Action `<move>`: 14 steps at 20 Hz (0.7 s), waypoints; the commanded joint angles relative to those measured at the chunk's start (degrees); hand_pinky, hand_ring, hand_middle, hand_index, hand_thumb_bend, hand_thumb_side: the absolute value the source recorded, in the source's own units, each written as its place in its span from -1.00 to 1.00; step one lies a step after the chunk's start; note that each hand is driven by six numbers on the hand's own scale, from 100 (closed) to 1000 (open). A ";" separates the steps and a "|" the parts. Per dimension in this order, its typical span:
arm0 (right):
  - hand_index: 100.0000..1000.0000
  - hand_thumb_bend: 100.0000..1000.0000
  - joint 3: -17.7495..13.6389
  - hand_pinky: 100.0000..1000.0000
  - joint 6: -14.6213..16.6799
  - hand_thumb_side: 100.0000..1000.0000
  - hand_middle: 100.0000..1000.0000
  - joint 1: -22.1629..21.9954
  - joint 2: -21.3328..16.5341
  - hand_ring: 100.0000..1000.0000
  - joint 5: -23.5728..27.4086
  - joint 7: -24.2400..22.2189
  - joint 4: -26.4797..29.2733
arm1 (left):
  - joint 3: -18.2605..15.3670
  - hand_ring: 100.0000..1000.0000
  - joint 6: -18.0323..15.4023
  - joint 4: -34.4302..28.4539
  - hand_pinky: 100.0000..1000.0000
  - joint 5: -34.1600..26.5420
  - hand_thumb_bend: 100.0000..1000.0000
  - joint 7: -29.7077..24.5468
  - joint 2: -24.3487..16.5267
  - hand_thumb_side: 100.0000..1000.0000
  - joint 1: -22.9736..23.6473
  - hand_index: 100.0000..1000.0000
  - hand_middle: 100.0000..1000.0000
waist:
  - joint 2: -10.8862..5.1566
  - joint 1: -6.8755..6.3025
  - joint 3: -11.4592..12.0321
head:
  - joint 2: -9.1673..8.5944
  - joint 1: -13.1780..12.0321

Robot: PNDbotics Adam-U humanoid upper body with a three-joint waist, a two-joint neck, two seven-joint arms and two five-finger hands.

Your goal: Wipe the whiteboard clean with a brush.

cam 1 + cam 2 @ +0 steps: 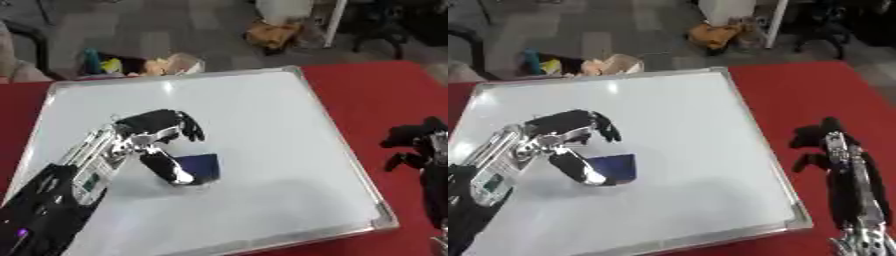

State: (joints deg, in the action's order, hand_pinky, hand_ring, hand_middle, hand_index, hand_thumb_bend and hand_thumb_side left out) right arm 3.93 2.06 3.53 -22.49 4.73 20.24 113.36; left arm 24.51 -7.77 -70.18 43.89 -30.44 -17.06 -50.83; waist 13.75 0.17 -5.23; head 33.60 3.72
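The whiteboard [262,115] lies flat on the red table, silver-framed, and its surface looks blank. A dark blue eraser block [199,168] rests on the board left of centre. My left hand [157,134] reaches in from the lower left, with its thumb in front of the block's near left corner and its fingers curled above it. My right hand [824,142] hovers over the red cloth right of the board, fingers relaxed and holding nothing.
The red table [385,100] extends right of the board. Beyond the far edge, on the grey floor, lie coloured clutter [131,64] and a brown bag [273,34]. White furniture legs stand at the top right.
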 commanded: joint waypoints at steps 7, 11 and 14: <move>0.13 -1.00 -0.27 -0.49 0.16 0.88 -0.10 0.39 -0.95 0.08 0.50 -0.02 1.23 | 0.22 0.38 -0.34 -0.77 -0.18 -0.07 0.15 -0.05 -0.25 -0.27 -0.31 0.62 0.11 | -0.79 0.35 0.11 | -0.39 0.32; 0.13 -1.00 -0.27 -0.49 0.19 0.88 -0.10 0.40 -0.94 0.08 0.49 -0.03 1.23 | 0.32 0.36 -0.40 -0.73 -0.19 0.22 0.14 -0.16 -0.26 -0.27 -0.16 0.63 0.09 | -0.74 0.41 0.07 | -0.41 0.37; 0.13 -1.00 -0.26 -0.49 0.16 0.88 -0.10 0.36 -0.88 0.08 0.48 -0.03 1.23 | 0.36 0.34 -0.45 -0.59 -0.20 0.75 0.12 -0.08 -0.14 -0.28 -0.05 0.65 0.07 | -0.69 0.46 0.04 | -0.35 0.39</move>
State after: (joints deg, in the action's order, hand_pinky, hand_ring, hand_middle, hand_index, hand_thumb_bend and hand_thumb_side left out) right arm 3.93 2.07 3.53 -22.48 4.73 20.24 113.36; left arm 24.92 -8.04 -70.12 44.28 -30.59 -17.05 -49.97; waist 13.80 0.50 -5.13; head 33.60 3.96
